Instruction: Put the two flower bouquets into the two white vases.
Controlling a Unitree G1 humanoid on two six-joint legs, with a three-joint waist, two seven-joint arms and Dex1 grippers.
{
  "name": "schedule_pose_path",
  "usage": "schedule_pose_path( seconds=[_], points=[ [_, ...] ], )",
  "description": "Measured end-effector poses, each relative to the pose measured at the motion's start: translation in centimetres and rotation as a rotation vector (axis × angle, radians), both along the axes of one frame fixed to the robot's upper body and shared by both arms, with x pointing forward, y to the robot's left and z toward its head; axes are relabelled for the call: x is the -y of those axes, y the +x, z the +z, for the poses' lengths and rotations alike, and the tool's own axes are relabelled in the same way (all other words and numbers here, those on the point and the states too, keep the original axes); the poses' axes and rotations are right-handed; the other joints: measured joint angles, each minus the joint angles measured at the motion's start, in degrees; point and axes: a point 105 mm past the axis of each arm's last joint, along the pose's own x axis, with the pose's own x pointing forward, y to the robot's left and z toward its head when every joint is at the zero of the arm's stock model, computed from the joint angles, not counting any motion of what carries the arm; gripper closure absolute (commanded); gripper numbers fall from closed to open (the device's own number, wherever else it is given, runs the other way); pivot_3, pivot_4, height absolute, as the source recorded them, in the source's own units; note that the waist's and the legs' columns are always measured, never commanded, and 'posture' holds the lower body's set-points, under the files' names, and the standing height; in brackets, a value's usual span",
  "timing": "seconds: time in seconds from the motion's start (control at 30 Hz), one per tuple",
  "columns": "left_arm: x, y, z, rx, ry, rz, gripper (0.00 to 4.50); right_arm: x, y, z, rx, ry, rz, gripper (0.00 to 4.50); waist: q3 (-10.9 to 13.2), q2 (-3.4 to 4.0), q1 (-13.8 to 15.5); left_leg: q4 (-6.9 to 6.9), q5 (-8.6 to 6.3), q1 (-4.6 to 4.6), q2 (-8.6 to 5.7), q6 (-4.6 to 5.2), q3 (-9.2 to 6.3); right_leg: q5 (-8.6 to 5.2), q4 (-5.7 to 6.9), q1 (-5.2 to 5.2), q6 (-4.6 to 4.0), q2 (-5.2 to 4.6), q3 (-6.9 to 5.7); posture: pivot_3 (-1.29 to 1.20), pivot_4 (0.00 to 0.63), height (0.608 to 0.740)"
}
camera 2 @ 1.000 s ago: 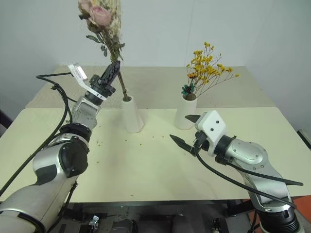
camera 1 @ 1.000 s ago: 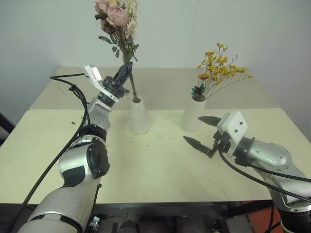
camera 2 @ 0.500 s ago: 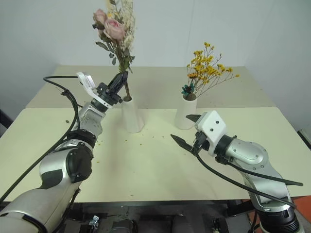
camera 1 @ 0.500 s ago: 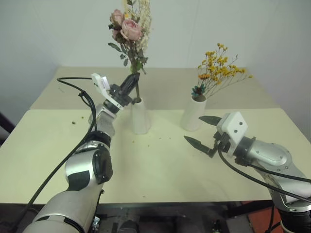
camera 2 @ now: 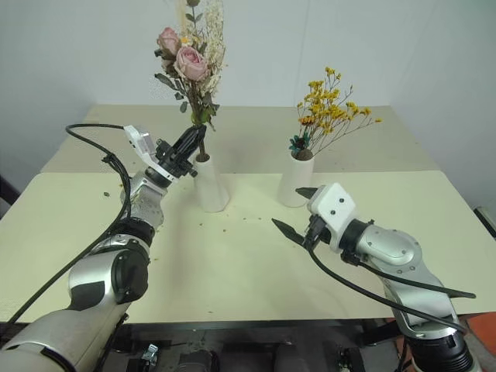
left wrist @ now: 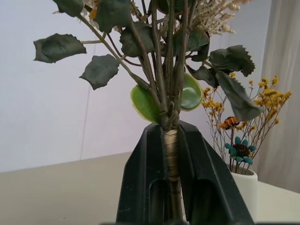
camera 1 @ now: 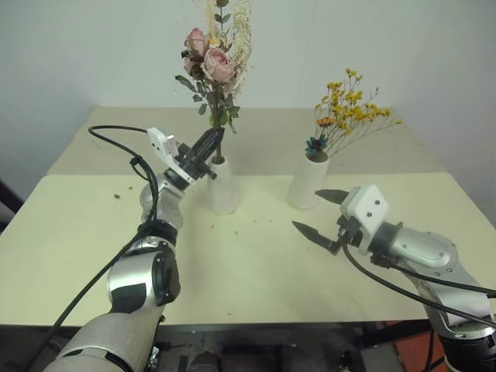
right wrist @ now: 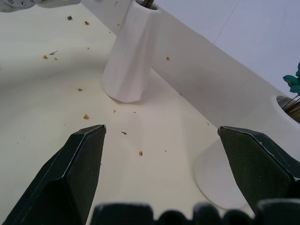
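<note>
Nearest you, at the lower right of the left eye view, the right gripper (camera 1: 319, 213) hangs over the cream table (camera 1: 256, 271) with its two black fingers spread wide and nothing between them. No brand, label or writing can be read on it, on the vases or on the white housings of either wrist. In front of that gripper you have a broad bare stretch of tabletop running to the near edge at the bottom of the frame, marked only by small yellow crumbs (right wrist: 86, 116).

Further in, left of centre, the left gripper (camera 1: 211, 142) is closed on the stems of the pink rose bouquet (camera 1: 211, 62) — in the left wrist view the wrapped stems sit pinched between its fingers (left wrist: 201, 168). The stems' lower end goes down into the narrow mouth of the slim white vase (camera 1: 224, 186), and the blooms stand upright at the top centre of the frame.

To the right of centre, the wider white vase (camera 1: 307, 183) holds the yellow-orange bouquet (camera 1: 353, 105), which leans toward the right. The two vases stand well apart, with open table between them.

Beyond both, a seam crosses the table — the far section reaches the pale wall.
</note>
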Motion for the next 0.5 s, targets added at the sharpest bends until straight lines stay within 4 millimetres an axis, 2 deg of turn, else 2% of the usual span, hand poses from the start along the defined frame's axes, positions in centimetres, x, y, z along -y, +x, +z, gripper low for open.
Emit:
schedule_pose_path(
  seconds=[0.1,0.2,0.5],
  points=[
    [-0.06,-0.14,-0.89,-0.015,0.007,0.001,4.4,-0.04,0.03,0.03,0.005,0.004,0.002,0.0,0.0,0.0,0.0,0.01,0.0,0.0,0.0,0.0,0.0,0.0,0.0,0.01,0.0,0.0,0.0,0.0,0.15,0.74],
    [-0.16,-0.23,-0.88,-0.01,0.001,0.002,4.4,-0.05,0.27,-0.01,0.0,0.021,-0.004,0.0,0.0,0.0,0.0,0.01,0.0,0.0,0.0,0.0,0.0,0.01,-0.01,0.01,-0.01,0.0,0.0,0.0,0.15,0.74],
    [0.22,-0.6,-0.56,0.016,0.007,-0.028,1.42,0.2,0.76,0.14,0.008,0.023,-0.027,0.0,0.0,0.0,0.0,0.01,0.0,0.0,0.0,0.0,0.0,0.01,-0.01,0.01,-0.02,0.01,0.0,0.0,0.15,0.74]
  ],
)
